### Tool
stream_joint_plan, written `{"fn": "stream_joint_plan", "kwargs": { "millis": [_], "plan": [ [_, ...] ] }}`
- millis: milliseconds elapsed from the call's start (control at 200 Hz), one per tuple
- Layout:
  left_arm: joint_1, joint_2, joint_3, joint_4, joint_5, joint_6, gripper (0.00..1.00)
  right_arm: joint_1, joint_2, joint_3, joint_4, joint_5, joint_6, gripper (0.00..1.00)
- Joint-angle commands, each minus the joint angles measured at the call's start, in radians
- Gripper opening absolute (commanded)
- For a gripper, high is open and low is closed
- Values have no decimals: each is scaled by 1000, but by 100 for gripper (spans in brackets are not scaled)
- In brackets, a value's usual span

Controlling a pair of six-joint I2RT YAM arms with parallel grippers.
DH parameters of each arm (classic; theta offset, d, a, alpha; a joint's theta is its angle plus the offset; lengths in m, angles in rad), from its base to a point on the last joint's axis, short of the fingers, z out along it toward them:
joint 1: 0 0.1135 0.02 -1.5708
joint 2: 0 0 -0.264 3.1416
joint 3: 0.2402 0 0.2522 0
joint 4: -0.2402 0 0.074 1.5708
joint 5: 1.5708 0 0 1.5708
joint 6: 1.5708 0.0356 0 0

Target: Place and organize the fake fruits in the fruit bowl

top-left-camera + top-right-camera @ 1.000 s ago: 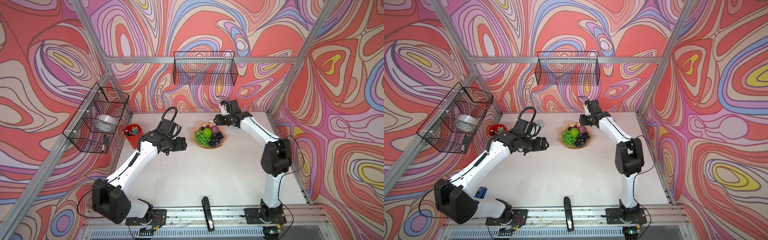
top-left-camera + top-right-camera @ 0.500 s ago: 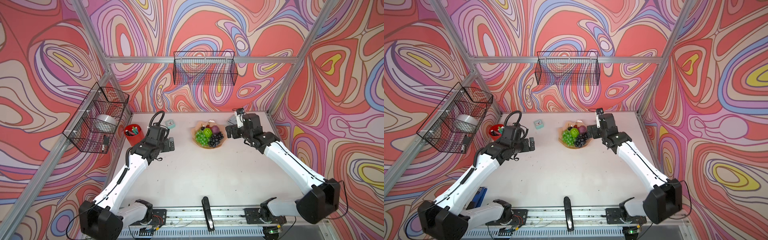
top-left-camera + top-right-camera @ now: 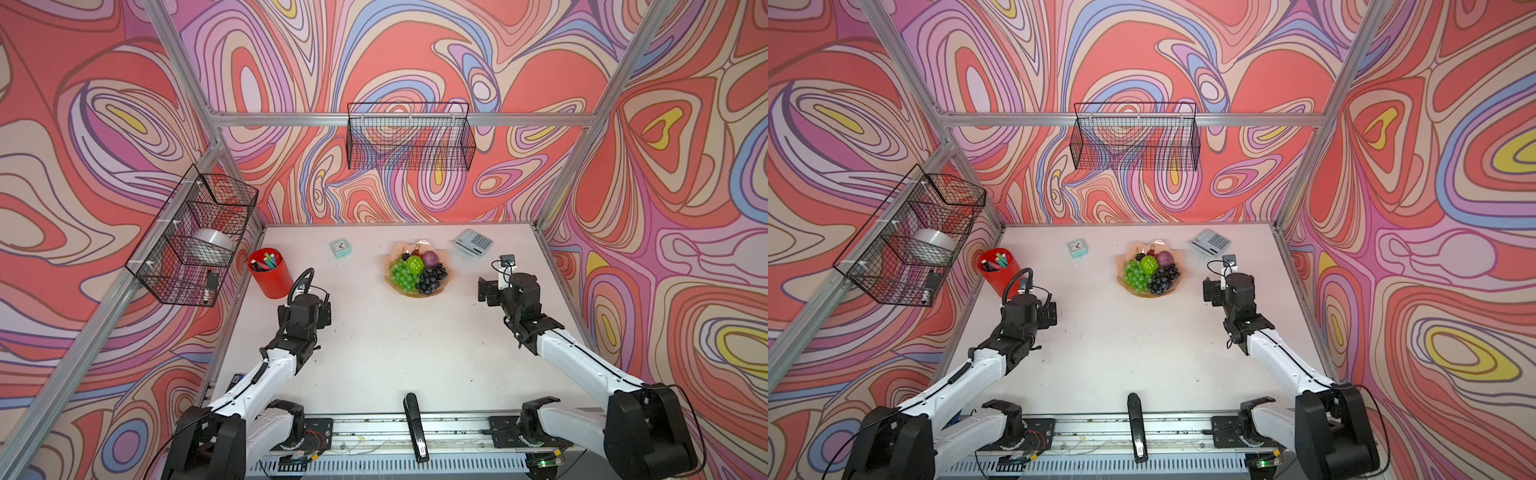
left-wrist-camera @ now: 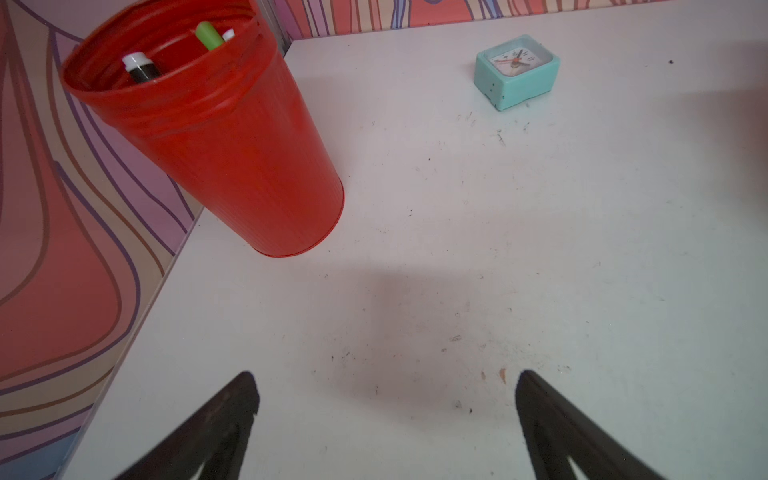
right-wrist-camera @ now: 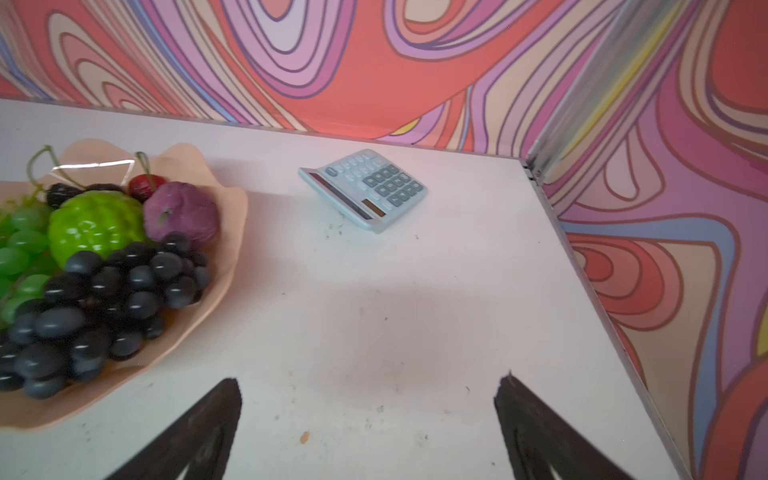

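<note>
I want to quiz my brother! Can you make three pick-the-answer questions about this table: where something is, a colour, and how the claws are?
1. Where is the calculator? A. floor B. table, right of the fruit bowl C. wall
2. What colour is the marker cup? A. blue B. yellow C. red
3. How are the left claw and right claw? A. both open, empty B. both squeezed shut C. one shut
Answers: B, it lies right of the bowl in both top views; C, it looks red; A, wrist views show both spread wide, nothing between.
</note>
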Motion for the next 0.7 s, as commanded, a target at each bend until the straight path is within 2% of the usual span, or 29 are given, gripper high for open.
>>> {"fn": "stream_joint_plan", "kwargs": {
  "millis": [0,105,230,381,436,496,546,696],
  "plan": [
    [18,88,-49,340,-12,91,100,-47,56,-66,242,-12,43,98],
    [48,202,-64,507,37,100,99,-57,181,-95,413,-17,51,98],
    [77,317,-9,576,98,132,100,-68,359,-85,588,2,30,98],
    [155,424,-16,665,186,67,100,-83,467,-64,661,-30,42,98],
    [166,456,-43,762,205,72,100,-98,512,-81,729,-39,59,98],
    [169,433,-16,664,208,59,100,-124,551,-96,798,-44,88,98],
    [171,444,-20,693,211,61,100,-132,534,-82,726,-64,96,98],
    [171,450,-23,709,211,63,100,-141,541,-76,735,-102,89,98]
  ]
}}
